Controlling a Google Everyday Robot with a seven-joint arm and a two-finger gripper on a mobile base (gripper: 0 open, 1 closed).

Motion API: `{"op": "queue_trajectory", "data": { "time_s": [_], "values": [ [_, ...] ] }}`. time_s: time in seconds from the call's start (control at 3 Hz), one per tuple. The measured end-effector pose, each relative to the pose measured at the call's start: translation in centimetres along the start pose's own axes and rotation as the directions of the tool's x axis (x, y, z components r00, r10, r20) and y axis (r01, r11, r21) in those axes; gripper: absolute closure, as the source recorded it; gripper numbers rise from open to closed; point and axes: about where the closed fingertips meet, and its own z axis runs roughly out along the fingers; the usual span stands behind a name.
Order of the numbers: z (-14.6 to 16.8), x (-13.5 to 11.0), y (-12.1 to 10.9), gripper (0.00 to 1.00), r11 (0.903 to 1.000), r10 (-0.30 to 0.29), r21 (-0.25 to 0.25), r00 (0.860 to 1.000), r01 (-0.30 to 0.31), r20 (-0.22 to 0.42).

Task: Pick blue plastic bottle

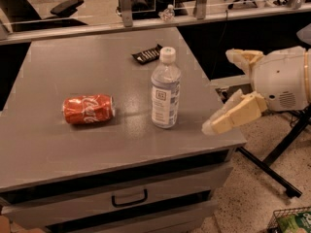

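Blue plastic bottle (165, 89) stands upright between red can (88, 109) and spread-fingered hand (218, 91).

Dim warm light; gripper (220, 91) at right perhaps blurred

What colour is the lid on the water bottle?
White cap on the blue plastic bottle, camera view; the gripper is open, right of it.

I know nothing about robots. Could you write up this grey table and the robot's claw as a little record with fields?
target: blue plastic bottle, upright, capped
left of it: red can, crushed, on its side
behind it: dark wrapper, lying flat
gripper: gripper open, at the table's right edge, right of the bottle, not touching it
surface: grey table
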Motion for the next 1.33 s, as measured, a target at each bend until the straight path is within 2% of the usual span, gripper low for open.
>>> {"op": "queue_trajectory", "data": {
  "time_s": [0.33, 0.67, 1.0, 1.33],
  "values": [
    [2.7, -0.6, 0.6, 0.00, 0.9995, 0.024, -0.022, 0.998, -0.023, 0.066],
    [5.7, -0.8, 0.9, 0.00, 0.9969, 0.064, -0.053, 0.989, -0.057, 0.134],
    [8.3, -0.5, 1.0, 0.00, 0.9915, 0.120, -0.073, 0.974, -0.108, 0.192],
    [10.6, -0.8, 0.9, 0.16, 0.9856, 0.159, -0.096, 0.955, -0.139, 0.250]
  ]
}}
